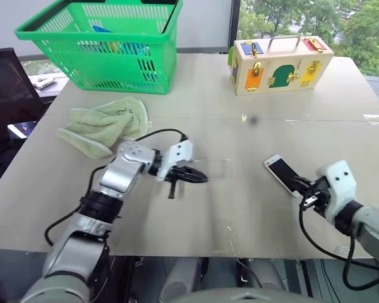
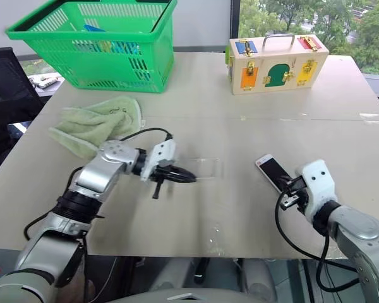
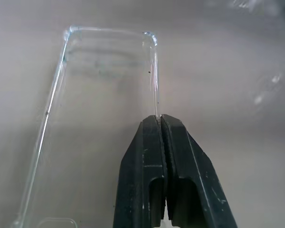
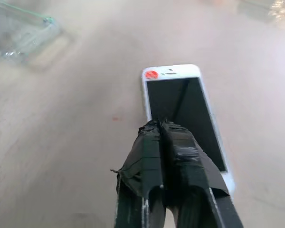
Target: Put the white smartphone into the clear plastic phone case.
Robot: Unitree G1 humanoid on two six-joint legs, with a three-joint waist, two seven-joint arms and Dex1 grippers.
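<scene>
The clear plastic phone case [image 3: 99,118] lies flat at the table's middle, open side up. My left gripper [image 1: 202,177] reaches in from the left and is shut on the case's long side wall, which runs straight into the seam between the fingertips [image 3: 152,124]. The white smartphone [image 1: 281,172] lies screen up on the table to the right, its black screen [image 4: 180,109] and white bezel showing. My right gripper [image 4: 159,124] is shut with nothing between its fingers, its tips over the phone's near end. I cannot tell whether they touch the screen.
A green basket [image 1: 101,44] stands at the back left, with a crumpled green towel [image 1: 104,126] in front of it. A wooden latch box [image 1: 281,63] sits at the back right. The table's front edge [image 1: 177,252] runs close below both arms.
</scene>
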